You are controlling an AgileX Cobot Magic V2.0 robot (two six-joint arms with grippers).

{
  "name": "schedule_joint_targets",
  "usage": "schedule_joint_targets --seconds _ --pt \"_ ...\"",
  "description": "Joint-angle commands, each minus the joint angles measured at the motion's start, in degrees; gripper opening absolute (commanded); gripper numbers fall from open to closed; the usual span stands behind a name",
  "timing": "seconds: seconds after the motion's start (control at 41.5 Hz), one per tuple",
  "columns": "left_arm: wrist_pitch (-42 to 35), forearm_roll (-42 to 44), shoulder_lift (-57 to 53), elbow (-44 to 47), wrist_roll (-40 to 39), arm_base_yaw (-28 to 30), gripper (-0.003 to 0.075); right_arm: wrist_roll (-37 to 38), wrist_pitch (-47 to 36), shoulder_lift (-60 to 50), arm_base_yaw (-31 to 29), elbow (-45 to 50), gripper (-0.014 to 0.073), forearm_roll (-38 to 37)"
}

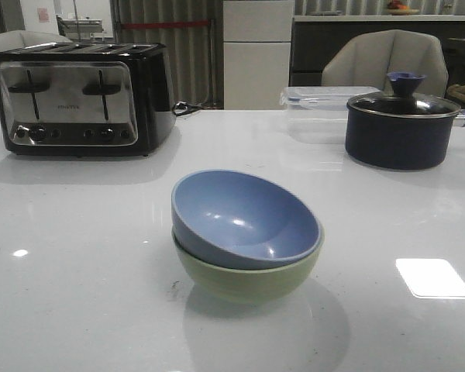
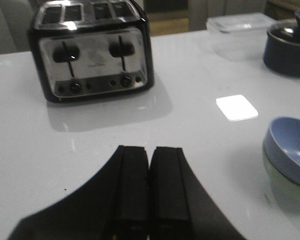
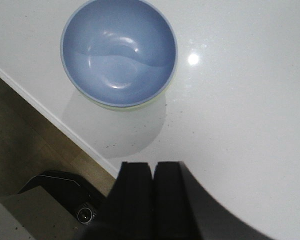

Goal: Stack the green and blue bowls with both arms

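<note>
Left gripper (image 2: 150, 187), black with flat pads, has its fingers pressed together on nothing, above bare table well short of the bowls. Right gripper (image 3: 153, 195) is likewise closed and empty, poised over the near table edge. The dusty blue matte bowl (image 1: 244, 217) sits nested in the pale sage green matte bowl (image 1: 248, 275) at the centre of the glossy white table (image 1: 77, 256), tilted so that its rim rides higher on one side. By this evidence the stacking appears complete. The chief remaining risk is the tilt: a jolt to the table or a passing arm could rock or slide the upper bowl out. The black and chrome toaster (image 1: 81, 97) and dark lidded pot (image 1: 403, 124) stand well apart.
</note>
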Motion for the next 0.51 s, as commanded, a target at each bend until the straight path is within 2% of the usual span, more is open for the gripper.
schedule_joint_targets --seconds 0.0,0.169,0.482 --pt "-9.12 -2.24 -4.73 3.37 -0.63 4.08 0.0093 -0.14 -2.85 -0.54 -0.38 -1.57 0.0066 0.19" --pt "-13.39 -2.48 -11.06 10.71 -0.63 8.42 0.0093 -0.14 -2.85 -0.54 -0.38 -1.57 0.0066 0.19" --pt "-26.98 -2.48 -14.78 19.27 -0.63 9.41 0.0093 -0.14 -2.85 -0.54 -0.38 -1.57 0.0066 0.19"
